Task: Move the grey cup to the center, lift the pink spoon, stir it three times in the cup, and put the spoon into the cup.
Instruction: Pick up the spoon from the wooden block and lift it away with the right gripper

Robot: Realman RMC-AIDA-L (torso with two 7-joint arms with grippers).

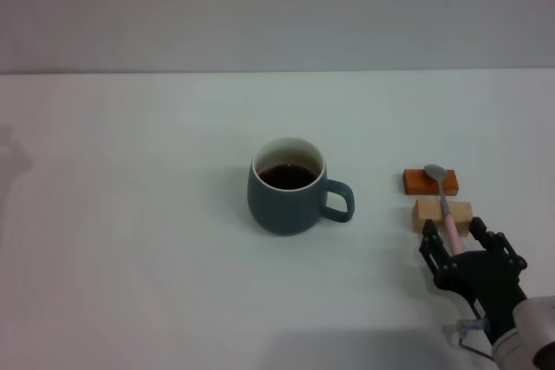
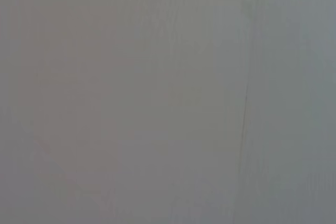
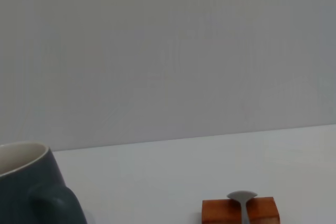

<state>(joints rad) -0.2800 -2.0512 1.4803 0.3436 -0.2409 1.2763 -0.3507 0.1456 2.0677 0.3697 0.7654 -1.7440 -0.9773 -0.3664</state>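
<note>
The grey cup (image 1: 286,201) stands upright near the table's middle, with dark liquid inside and its handle pointing right. It also shows in the right wrist view (image 3: 31,192). The pink spoon (image 1: 443,190) lies across two blocks to the cup's right, its metal bowl at the far end; the bowl shows in the right wrist view (image 3: 241,198). My right gripper (image 1: 460,238) is at the spoon's near end, open, with a finger on each side of the pink handle. My left gripper is out of view; its wrist view shows only a blank grey surface.
An orange block (image 1: 416,182) and a tan block (image 1: 429,212) hold the spoon up off the white table (image 1: 130,214). The orange block also shows in the right wrist view (image 3: 220,211). A grey wall runs behind the table.
</note>
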